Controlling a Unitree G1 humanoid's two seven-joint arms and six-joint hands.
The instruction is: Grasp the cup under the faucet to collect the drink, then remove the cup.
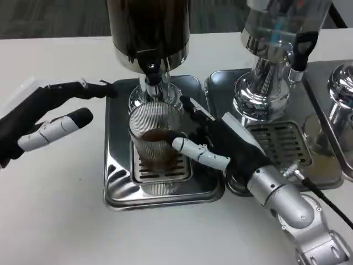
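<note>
Right hand (220, 144) reaches in from the tabletop's near right, fingers (193, 150) open beside the ribbed cup (156, 138). That cup stands on the drip tray (118, 182) under the faucet (151, 72), dark drink inside. Left hand (44, 118) hovers at the left, fingers spread, holding nothing.

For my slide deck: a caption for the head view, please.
Right hand is open beside the ribbed cup under the dark dispenser's faucet; left hand waits open.

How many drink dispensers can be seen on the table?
3: the dark one over the cup, a clear one to its right, and a third cut by the right edge.
</note>
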